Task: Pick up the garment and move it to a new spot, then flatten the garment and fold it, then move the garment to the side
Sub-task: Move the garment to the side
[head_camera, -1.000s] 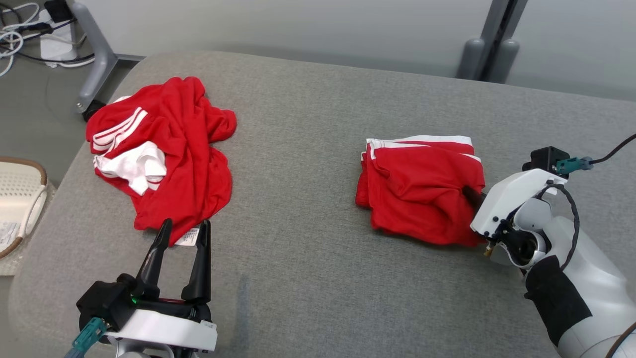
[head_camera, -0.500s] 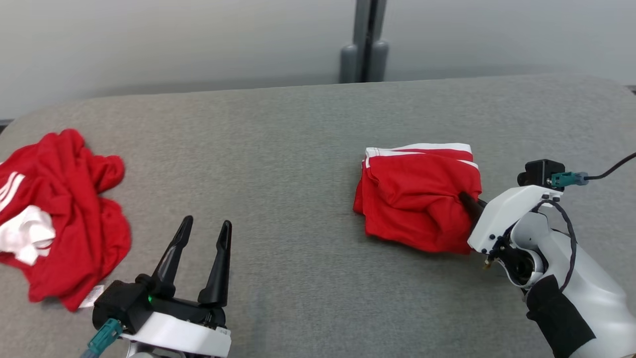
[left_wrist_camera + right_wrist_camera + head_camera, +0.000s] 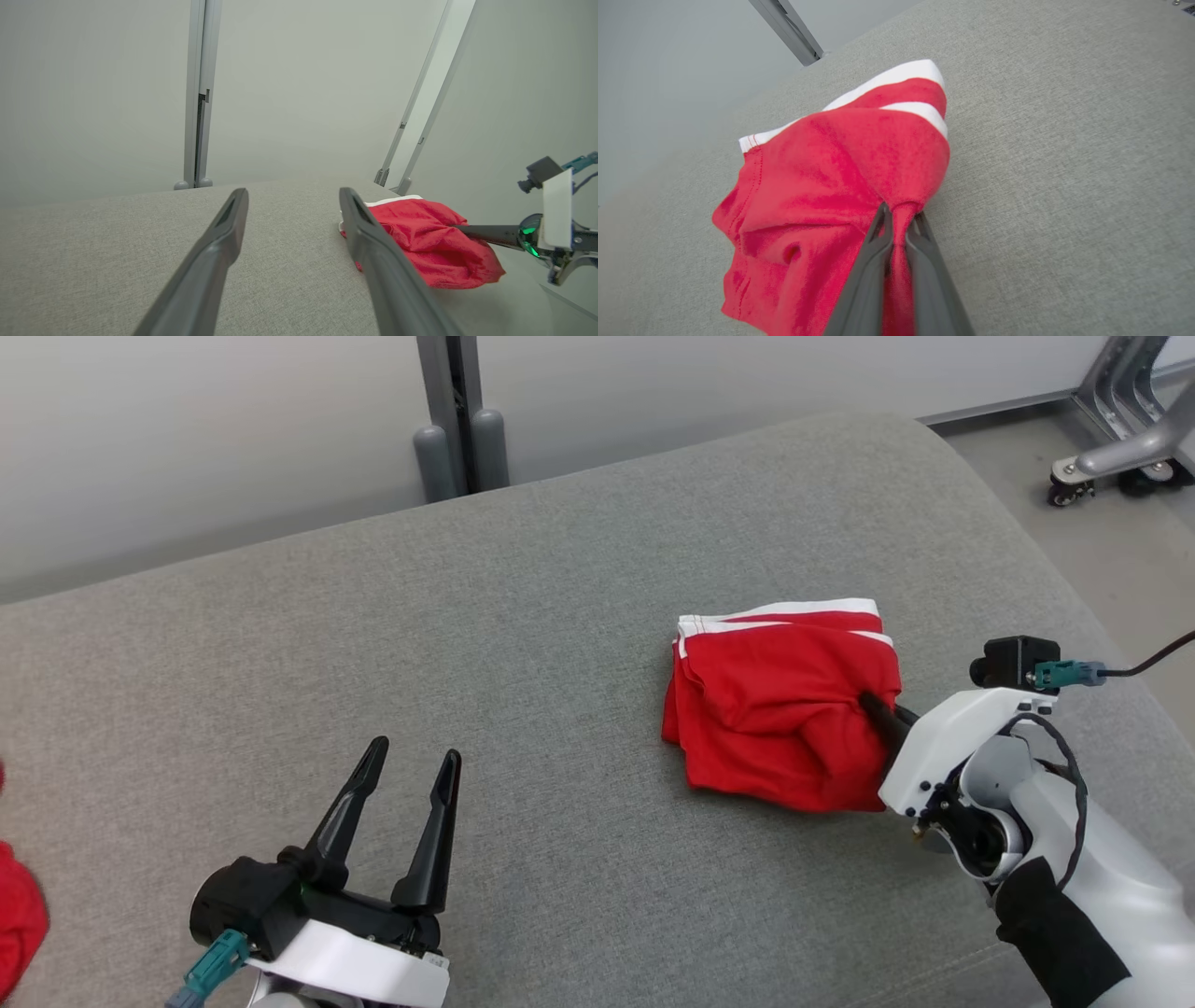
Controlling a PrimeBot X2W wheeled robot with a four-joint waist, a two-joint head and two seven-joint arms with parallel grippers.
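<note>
Apparently the task is near its end. The garment (image 3: 780, 705) lies already folded in a compact red packet with white stripes, at about 3 o'clock on the grey counter (image 3: 523, 616). The right claw (image 3: 870, 703) is closed on the packet's edge at its 4 o'clock side and pinches a bunch of cloth between the fingers. I judge that only the last step is left: to bring the garment to the side and release it. The left claw (image 3: 415, 751) is wide open and holds nothing, at 7 o'clock above the counter. Another red cloth (image 3: 19, 915) peeks in at 8 o'clock.
</note>
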